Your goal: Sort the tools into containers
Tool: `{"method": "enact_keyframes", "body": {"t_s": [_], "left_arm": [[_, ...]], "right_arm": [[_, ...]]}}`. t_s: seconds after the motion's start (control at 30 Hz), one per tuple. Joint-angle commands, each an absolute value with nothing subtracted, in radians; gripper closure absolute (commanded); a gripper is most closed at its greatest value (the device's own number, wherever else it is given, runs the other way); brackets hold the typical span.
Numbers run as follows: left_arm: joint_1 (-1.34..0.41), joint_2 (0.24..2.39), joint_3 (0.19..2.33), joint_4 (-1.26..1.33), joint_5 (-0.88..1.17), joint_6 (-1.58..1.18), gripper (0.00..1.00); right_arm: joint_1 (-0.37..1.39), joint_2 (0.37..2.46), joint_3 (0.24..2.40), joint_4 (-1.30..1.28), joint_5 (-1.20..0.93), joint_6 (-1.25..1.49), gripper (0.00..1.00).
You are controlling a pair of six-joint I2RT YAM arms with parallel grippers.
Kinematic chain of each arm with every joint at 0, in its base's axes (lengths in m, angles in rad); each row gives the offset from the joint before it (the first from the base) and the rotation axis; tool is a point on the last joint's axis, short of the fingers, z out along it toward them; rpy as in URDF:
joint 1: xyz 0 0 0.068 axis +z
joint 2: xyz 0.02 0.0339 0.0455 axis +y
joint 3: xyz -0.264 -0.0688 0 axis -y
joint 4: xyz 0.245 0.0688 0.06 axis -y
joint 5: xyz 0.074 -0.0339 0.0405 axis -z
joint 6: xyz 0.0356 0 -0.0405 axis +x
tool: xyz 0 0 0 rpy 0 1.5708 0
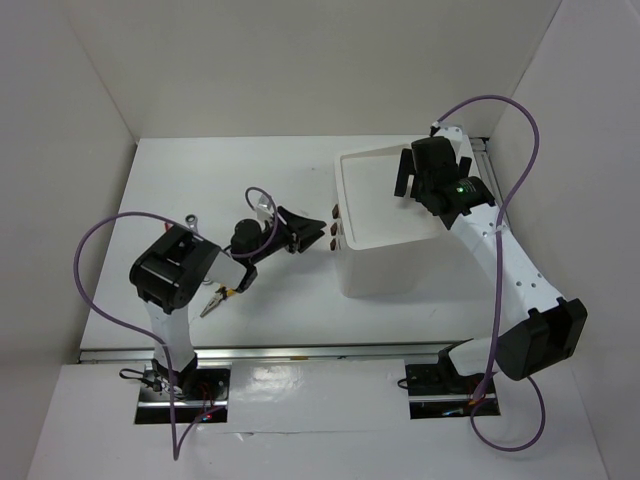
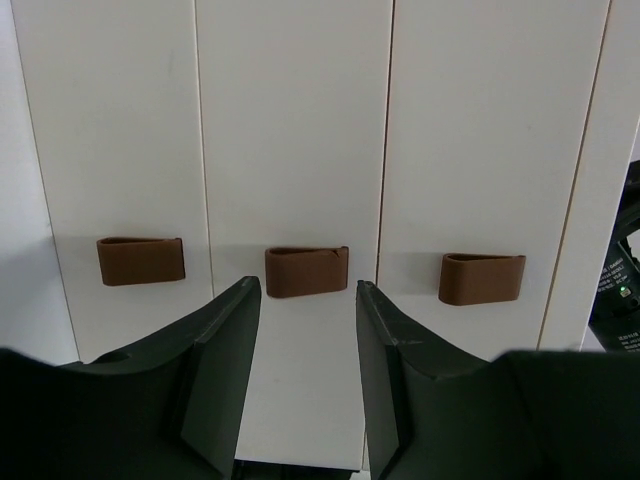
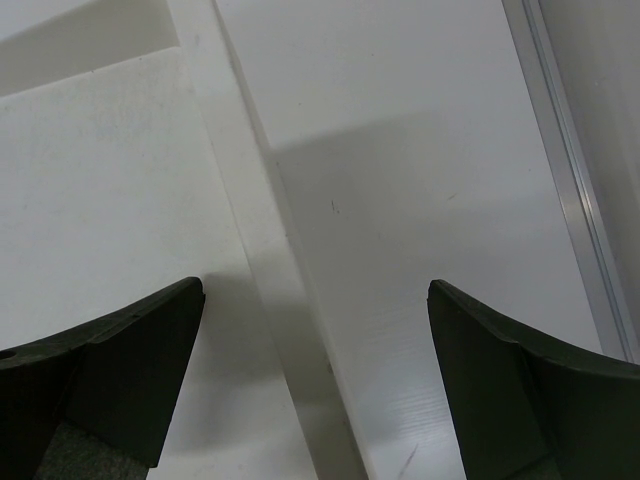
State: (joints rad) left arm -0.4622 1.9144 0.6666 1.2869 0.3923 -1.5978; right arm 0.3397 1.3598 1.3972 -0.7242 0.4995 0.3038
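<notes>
Left claw released, matte black, before rounded brown handle; right claw spread wide.

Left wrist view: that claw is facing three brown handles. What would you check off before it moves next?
1. The left gripper open, nothing held: ok.
2. The middle drawer handle lined up between its fingers: ok.
3. Fingers around that handle: cannot tell; they look short of it.
4. A drawer open for tools: not ok, all three drawer fronts look shut.
5. The right gripper open and empty above the tray rim: ok.
</notes>
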Motion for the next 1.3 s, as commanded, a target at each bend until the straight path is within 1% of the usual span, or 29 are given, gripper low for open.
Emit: {"method": "enact_keyframes", "body": {"t_s": [0.0, 0.4, 0.53, 0.73, 0.93, 1.1, 1.27], "left_arm": [[-0.459, 1.870, 0.646, 1.833, 0.370, -1.580, 0.45], [-0.479, 1.919, 0.727, 1.833, 0.379, -1.600, 0.45], [-0.515, 1.931, 0.745, 1.821, 0.379, -1.600, 0.46], [-0.525, 1.980, 0.746, 1.841, 0.357, -1.597, 0.46], [-0.525, 1.980, 0.703, 1.841, 0.347, -1.588, 0.47], [-0.525, 1.971, 0.703, 1.822, 0.347, -1.578, 0.45], [-0.514, 1.950, 0.681, 1.813, 0.356, -1.566, 0.45]], "right_arm": [[0.344, 1.368, 1.414, -0.761, 0.479, 0.275, 0.00], [0.362, 1.368, 1.414, -0.770, 0.497, 0.275, 0.00], [0.362, 1.368, 1.414, -0.770, 0.508, 0.284, 0.00], [0.362, 1.359, 1.414, -0.770, 0.508, 0.284, 0.00], [0.362, 1.359, 1.405, -0.770, 0.508, 0.284, 0.00], [0.362, 1.359, 1.405, -0.761, 0.508, 0.284, 0.00], [0.362, 1.359, 1.396, -0.761, 0.508, 0.284, 0.00]]}}
